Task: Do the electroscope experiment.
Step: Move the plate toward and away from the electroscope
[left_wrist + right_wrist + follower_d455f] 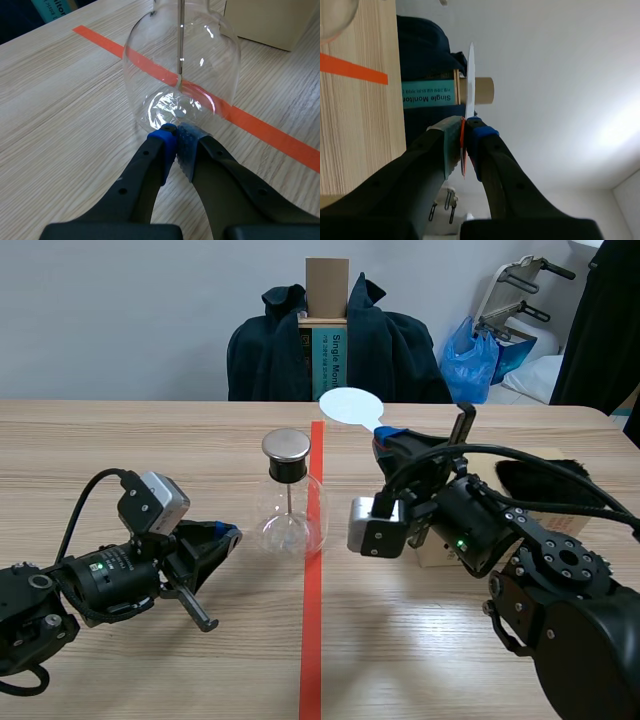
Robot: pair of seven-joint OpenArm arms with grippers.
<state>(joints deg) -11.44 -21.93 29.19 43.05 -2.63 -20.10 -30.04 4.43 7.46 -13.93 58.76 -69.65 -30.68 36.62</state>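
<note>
Flask [291, 510] stands on the bench [120, 430]. Left claw [176, 134] is clenched on nothing, right by it. Right claw [465, 131] grips a white disc [350, 406].

Teal box [333, 358] behind the table [120, 440], white lettering running down its face, "Single Monit", rest of the line hidden, same words legible in the right wrist view

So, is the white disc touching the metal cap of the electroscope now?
Apart. The scene view shows table between the white disc, in the right gripper, and the metal cap.
</note>
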